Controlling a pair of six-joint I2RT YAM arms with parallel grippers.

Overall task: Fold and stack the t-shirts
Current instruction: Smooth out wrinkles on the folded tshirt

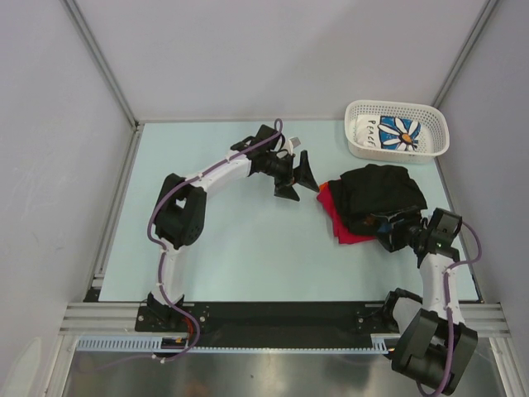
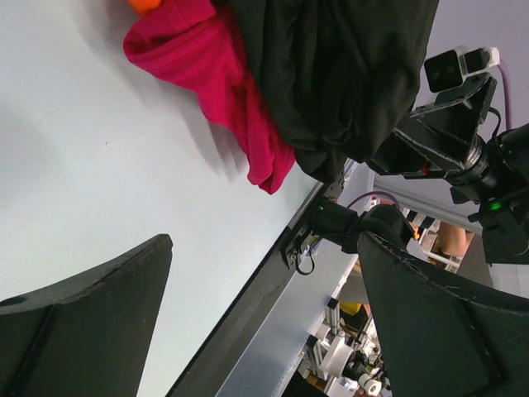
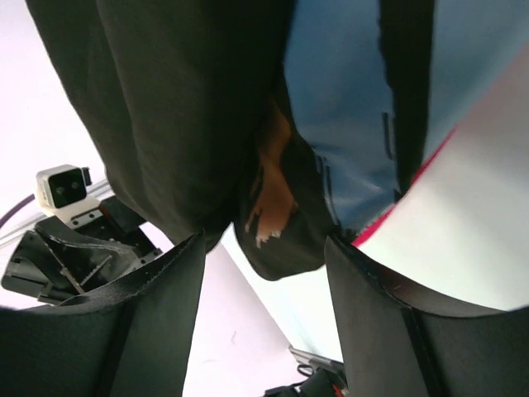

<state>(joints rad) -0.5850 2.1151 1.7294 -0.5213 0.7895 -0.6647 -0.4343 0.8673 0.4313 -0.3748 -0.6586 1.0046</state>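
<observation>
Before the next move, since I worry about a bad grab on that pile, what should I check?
1. Left gripper open and empty: ok.
2. Right gripper clamped on the black t-shirt: not ok, jaws apart with cloth between them.
3. Black t-shirt lying flat: not ok, bunched over the red t-shirt.
4. Daisy-print t-shirt out of the basket: not ok, inside it.
5. Number of shirts in the pile: cannot tell.
</observation>
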